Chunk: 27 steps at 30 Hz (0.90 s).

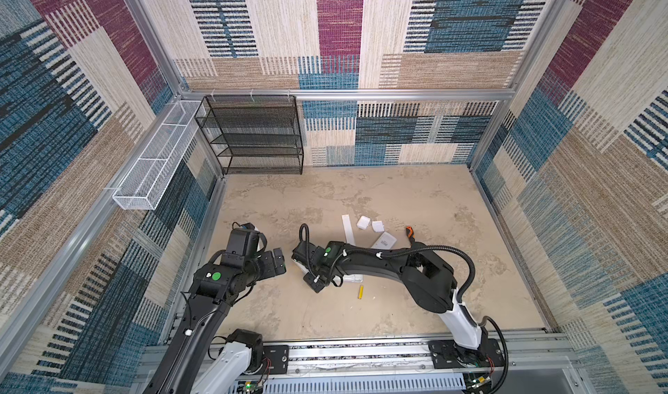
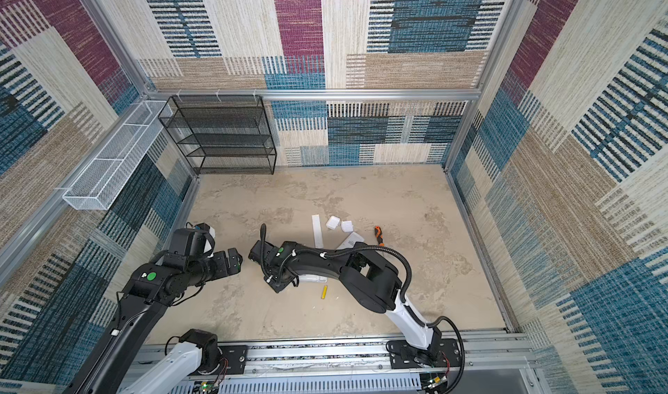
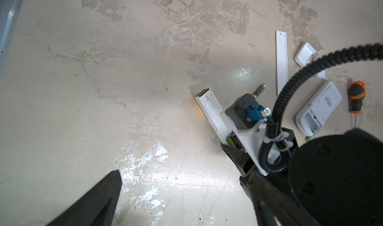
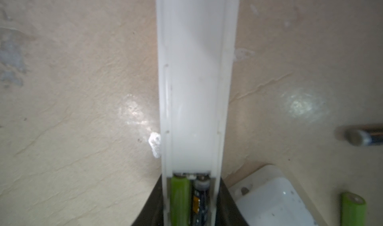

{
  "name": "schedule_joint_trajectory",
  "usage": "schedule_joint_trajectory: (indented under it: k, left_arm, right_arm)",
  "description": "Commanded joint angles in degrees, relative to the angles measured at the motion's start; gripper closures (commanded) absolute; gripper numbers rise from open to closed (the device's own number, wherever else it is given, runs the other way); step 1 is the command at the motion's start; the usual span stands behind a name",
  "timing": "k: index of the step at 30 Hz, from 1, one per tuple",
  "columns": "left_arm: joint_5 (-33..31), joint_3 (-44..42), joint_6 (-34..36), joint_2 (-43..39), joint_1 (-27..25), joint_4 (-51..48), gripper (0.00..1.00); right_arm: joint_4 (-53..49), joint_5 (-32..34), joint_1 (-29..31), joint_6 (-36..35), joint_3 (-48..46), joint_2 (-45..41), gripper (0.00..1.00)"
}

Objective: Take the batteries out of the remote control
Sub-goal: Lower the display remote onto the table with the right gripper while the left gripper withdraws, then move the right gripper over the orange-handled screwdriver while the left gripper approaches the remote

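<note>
Three patchwork-carpet walls box a mottled beige table; yellow battery loose on it. Two batteries sit in remote, clamped by right gripper; left gripper spread, empty. Mostly hidden: remote, under right arm in both top views; labels blurred.

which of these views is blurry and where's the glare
Right wrist view: the long white plastic remote looks soft, probably too near the lens; left wrist view: sharp, with a bright glare spot on the beige mottled tabletop; both top views: sharp, evenly lit.
</note>
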Motion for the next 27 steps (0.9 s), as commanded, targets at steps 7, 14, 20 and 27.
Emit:
schedule_joint_trajectory:
  k: [7,14,20,27]
  left_arm:
    - [0.9,-0.8,-2.1,2.1,0.0,2.3,0.01]
    - [3.6,-4.2,-4.9,1.6,0.1,3.0,0.09]
    - [13.5,-12.1,-11.1,2.3,-0.4,9.4,0.43]
    - [20.5,-19.1,-15.5,10.1,-3.5,21.0,0.66]
  right_arm:
    - [-9.4,0.3,-0.3,1.3,3.4,-0.8,0.53]
    - [-8.1,-1.0,-1.8,1.0,5.4,-6.7,0.49]
    - [-2.8,-2.9,-9.6,1.2,0.6,-15.2,0.49]
    - [0.2,-1.1,-32.0,-0.9,-12.6,-22.1,0.49]
